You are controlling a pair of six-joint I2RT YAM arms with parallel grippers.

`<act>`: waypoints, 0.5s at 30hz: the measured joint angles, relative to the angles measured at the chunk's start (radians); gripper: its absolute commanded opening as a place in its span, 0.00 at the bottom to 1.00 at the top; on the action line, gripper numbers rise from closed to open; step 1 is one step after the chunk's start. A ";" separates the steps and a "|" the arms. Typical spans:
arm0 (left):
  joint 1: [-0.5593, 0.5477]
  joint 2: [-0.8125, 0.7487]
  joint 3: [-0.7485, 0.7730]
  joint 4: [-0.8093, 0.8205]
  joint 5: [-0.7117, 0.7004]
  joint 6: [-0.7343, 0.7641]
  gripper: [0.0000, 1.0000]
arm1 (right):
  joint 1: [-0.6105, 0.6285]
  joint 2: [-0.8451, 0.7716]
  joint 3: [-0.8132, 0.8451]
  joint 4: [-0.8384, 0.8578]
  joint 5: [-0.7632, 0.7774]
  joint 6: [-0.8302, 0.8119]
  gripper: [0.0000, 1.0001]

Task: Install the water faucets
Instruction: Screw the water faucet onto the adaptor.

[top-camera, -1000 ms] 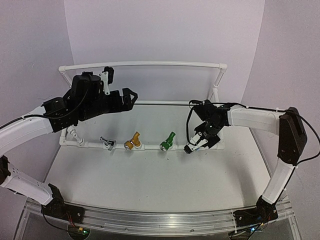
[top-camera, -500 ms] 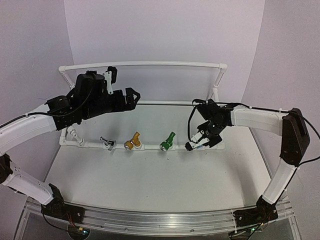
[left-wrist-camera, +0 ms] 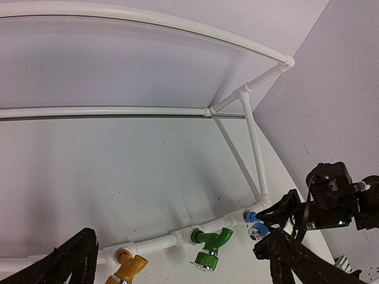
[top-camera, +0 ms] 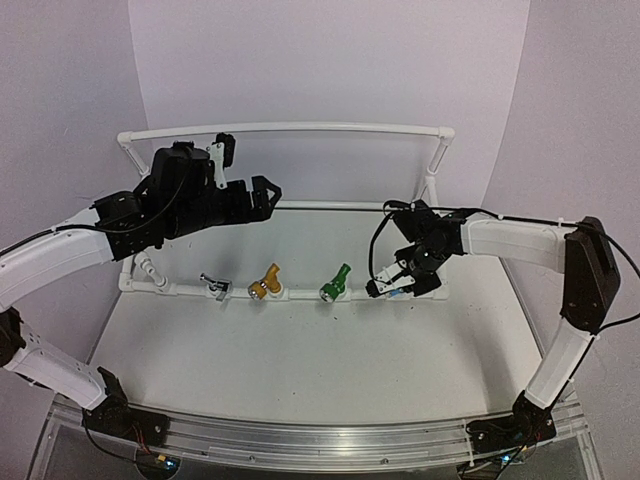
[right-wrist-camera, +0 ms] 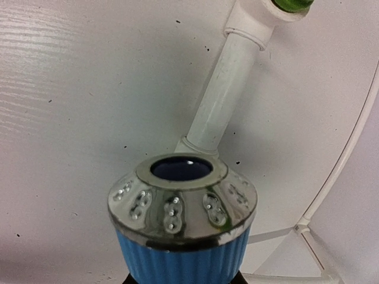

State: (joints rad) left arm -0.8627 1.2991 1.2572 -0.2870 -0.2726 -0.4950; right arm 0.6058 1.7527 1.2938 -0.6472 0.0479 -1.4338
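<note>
Blue faucet (right-wrist-camera: pixel 183 248) clenched in the right pincer (top-camera: pixel 386 287) at the right end of the white pipe rail (top-camera: pixel 300 293).

Held toward the tabletop's (top-camera: pixel 300 370) right edge, metallic nozzle facing the wrist camera, against the rail's end fitting; fully seated or only touching, cannot tell. Leftward along the same rail: green faucet (top-camera: pixel 335 284), yellow faucet (top-camera: pixel 266 284), silver faucet (top-camera: pixel 214 285), all mounted, nozzles angled toward the near edge. Left pincer (top-camera: pixel 262 192) released, jaws spread wide, raised over the far-left corner, grasping nothing.

Silver faucet (top-camera: pixel 215 285), yellow faucet (top-camera: pixel 266 284), green faucet (top-camera: pixel 336 280), chrome-tipped blue faucet (right-wrist-camera: pixel 182 236), white pipe frame (top-camera: pixel 290 128)
</note>
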 measured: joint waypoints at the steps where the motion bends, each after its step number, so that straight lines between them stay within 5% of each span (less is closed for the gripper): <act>1: 0.000 0.000 0.000 0.000 0.000 0.000 1.00 | -0.003 0.000 0.000 0.000 -0.006 0.012 0.00; 15: 0.000 0.024 0.015 0.001 0.007 0.000 1.00 | -0.011 -0.004 0.002 0.002 -0.020 0.178 0.00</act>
State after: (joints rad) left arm -0.8627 1.3235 1.2724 -0.2859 -0.2657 -0.4950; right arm 0.5945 1.7485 1.2961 -0.6456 0.0277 -1.2562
